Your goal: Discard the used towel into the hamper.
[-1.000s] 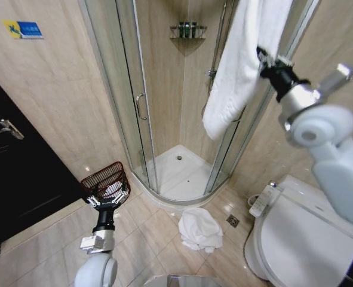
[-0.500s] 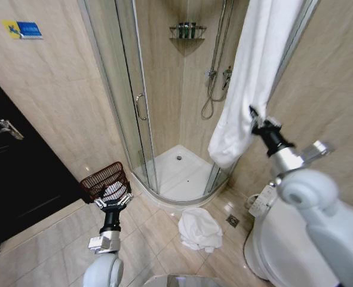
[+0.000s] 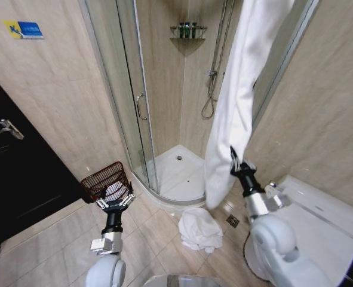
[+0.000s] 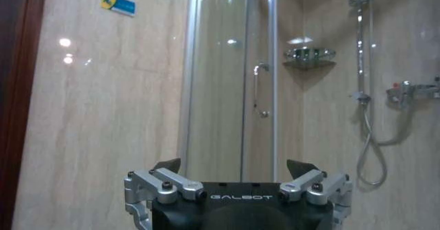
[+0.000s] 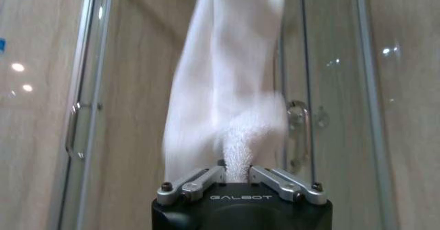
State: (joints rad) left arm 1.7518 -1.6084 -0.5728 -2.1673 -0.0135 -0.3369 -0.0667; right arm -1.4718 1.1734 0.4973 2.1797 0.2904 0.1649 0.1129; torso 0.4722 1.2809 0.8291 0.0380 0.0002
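A long white towel (image 3: 236,113) hangs from above the shower's glass edge, stretched down to the floor tiles. My right gripper (image 3: 232,154) is shut on a fold of it near its lower end, just in front of the toilet. In the right wrist view the towel (image 5: 223,96) rises straight out of the closed right gripper (image 5: 236,172). The dark red mesh hamper (image 3: 97,177) stands on the floor by the left wall, with something white inside. My left gripper (image 3: 116,200) sits open right in front of the hamper; its fingers (image 4: 168,165) are spread with nothing between them.
A second white towel (image 3: 199,229) lies crumpled on the tiles before the shower tray (image 3: 179,173). The toilet (image 3: 319,227) fills the right foreground. A dark door (image 3: 9,161) is at the left, and the glass shower door (image 3: 119,89) stands behind the hamper.
My right arm has dropped from high at the upper right to low beside the toilet, drawing the towel down into a long strip. The left arm has barely moved.
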